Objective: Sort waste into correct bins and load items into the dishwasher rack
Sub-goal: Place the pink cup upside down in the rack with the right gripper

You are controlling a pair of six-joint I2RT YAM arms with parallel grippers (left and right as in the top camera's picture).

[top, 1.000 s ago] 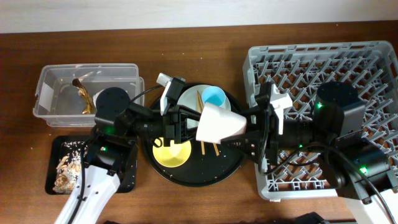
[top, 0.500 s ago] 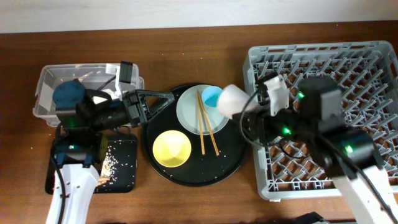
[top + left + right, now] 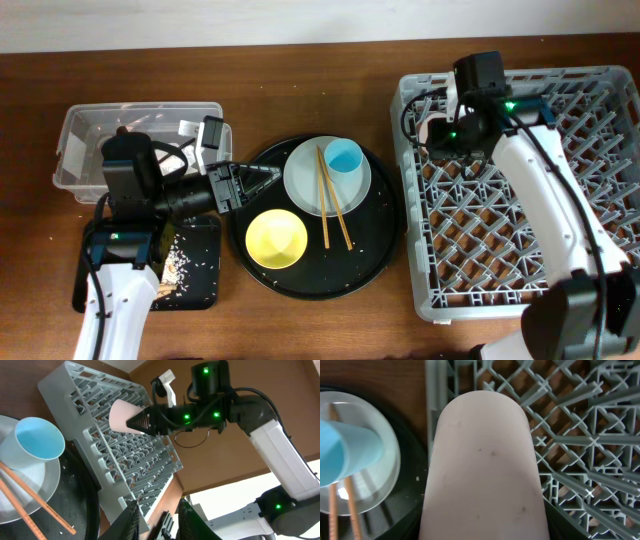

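1. Presently, loading is under way. The right gripper (image 3: 139,421) is clamped on the pink cup (image 3: 482,470) and holds it on end above the 10 o'clock corner of the dishwasher rack (image 3: 410,230). The cup is not yet seated among the pegs.
2. No other item can be made out in the rack.
3. Four items are left to load, all on the round black tray (image 3: 375,235) on the desk (image 3: 300,70):
   - The pale plate (image 3: 303,185) lies at 12 o'clock.
   - The blue cup (image 3: 343,156) stands at the plate's 1 o'clock edge.
   - The chopsticks (image 3: 324,215) lie across the plate and run toward 6 o'clock.
   - The yellow bowl (image 3: 276,239) sits at 7 o'clock.
4. As to waste, beige and white food scraps (image 3: 178,266) lie in the black rectangular tray (image 3: 205,285). The clear tub (image 3: 72,160) is partly hidden by the left arm (image 3: 130,200), so its contents cannot be confirmed. A few white crumbs show on the round tray.
5. The left gripper (image 3: 252,180) is partly open and empty, over the round tray's 10 o'clock rim.
6. Half a second ago the right gripper held the cup at the round tray's 2 o'clock rim, short of the rack. It has since swung over the rack corner.
7. The left gripper has shifted only slightly, toward 6 o'clock. The plate, bowl, blue cup and chopsticks lie as they did then.
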